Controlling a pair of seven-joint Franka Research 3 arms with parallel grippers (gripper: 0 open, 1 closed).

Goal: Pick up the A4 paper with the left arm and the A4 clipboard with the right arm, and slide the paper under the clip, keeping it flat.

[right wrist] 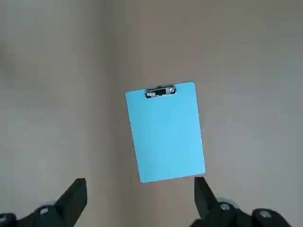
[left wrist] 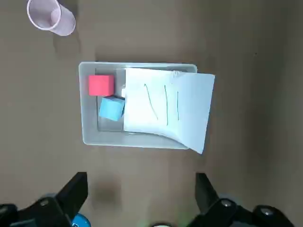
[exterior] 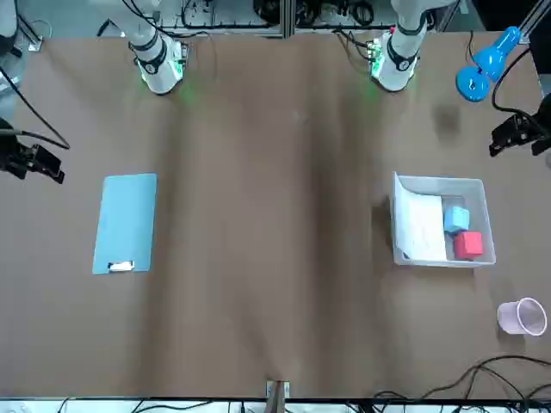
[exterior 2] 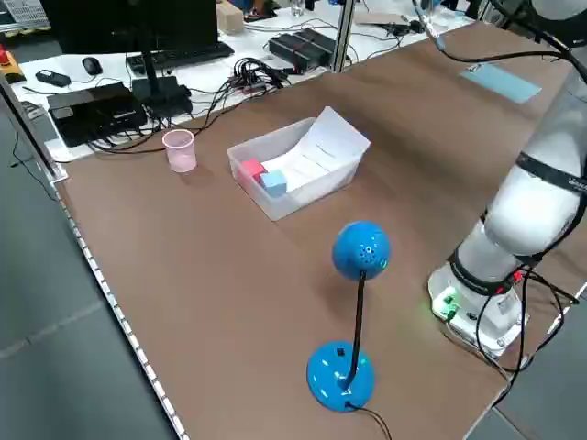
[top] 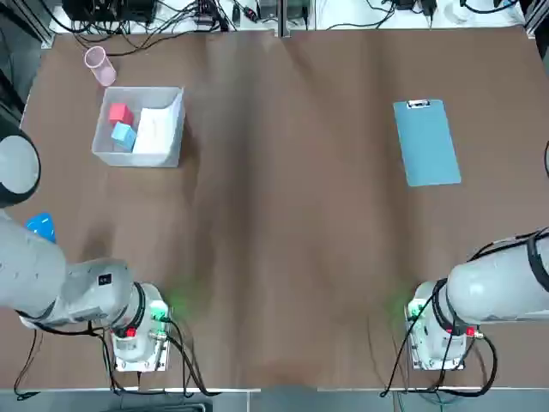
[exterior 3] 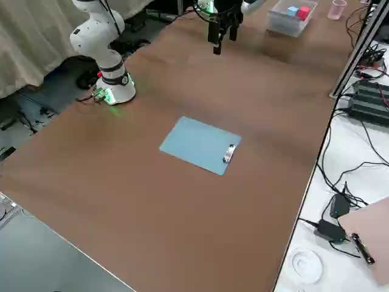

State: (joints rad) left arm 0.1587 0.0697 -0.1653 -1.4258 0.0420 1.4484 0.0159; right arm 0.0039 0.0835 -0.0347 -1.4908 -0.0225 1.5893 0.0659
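Note:
The A4 paper (left wrist: pixel 165 109), a white sheet with faint lines, lies curled inside a clear bin (left wrist: pixel 90 137), one edge resting over the bin's wall. It also shows in the top view as the paper (top: pixel 156 129). My left gripper (left wrist: pixel 139 182) hangs open high above the bin, holding nothing. The light blue A4 clipboard (right wrist: pixel 164 131) lies flat on the table at the far right (top: pixel 426 142), its silver clip (right wrist: pixel 160 91) on the far short edge. My right gripper (right wrist: pixel 139 184) hovers open well above the board, empty.
A red cube (left wrist: pixel 101 85) and a blue cube (left wrist: pixel 111 108) share the bin with the paper. A pink cup (top: pixel 99 65) stands behind the bin. A blue desk lamp (exterior 2: pixel 353 312) stands near the left arm's base. Brown table (top: pixel 292 215) stretches between bin and clipboard.

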